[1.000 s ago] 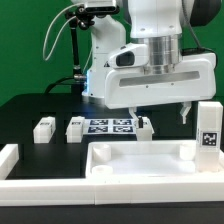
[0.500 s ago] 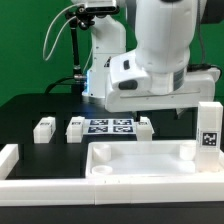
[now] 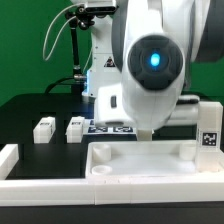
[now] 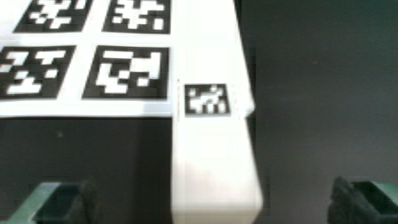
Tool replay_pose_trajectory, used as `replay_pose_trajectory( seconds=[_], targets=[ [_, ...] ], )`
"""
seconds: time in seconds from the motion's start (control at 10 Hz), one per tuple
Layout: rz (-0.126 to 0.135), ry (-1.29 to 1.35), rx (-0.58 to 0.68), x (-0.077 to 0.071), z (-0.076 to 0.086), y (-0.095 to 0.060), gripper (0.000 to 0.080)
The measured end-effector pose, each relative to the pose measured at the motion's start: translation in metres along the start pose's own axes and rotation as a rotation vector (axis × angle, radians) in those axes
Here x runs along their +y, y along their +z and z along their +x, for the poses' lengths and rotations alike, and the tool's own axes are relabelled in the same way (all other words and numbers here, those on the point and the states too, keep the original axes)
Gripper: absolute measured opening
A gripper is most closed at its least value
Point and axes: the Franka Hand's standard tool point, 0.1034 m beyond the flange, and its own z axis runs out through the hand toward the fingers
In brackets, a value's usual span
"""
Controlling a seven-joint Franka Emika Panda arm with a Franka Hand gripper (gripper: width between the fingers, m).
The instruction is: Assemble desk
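The desk top (image 3: 140,160), a white tray with a raised rim, lies at the front of the table. Two small white legs (image 3: 44,128) (image 3: 75,128) lie at the exterior view's left of the marker board (image 3: 108,127). Another leg (image 3: 208,125) stands upright at the right, with a tag on it. In the wrist view a fourth white leg (image 4: 214,120) with a small tag lies along the marker board (image 4: 89,50). My gripper (image 4: 210,203) is open, with one finger (image 4: 54,200) wide on each side of this leg, not touching it. In the exterior view the arm hides the gripper.
White border rails (image 3: 8,160) run along the front and the exterior view's left of the black table. The arm's large wrist joint (image 3: 150,60), with a blue light, fills the middle of the exterior view. The robot's base and cables stand at the back.
The arm has swung so that its blue-lit joint now faces the exterior camera. It now hides the gripper and the leg by the marker board, which showed before.
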Motion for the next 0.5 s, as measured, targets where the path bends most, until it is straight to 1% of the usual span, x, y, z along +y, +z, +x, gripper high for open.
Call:
replay_pose_trajectory(
  seconds=[0.1, 0.3, 0.4, 0.5],
  targets=[
    [0.000, -0.004, 0.004, -0.001, -0.005, -0.001, 0.0649],
    [0.003, 0.000, 0.003, 0.001, -0.003, 0.001, 0.0649],
    [0.006, 0.006, 0.016, 0.003, 0.002, 0.008, 0.0649],
    [0.003, 0.012, 0.005, 0.004, 0.001, 0.018, 0.0649]
  ],
)
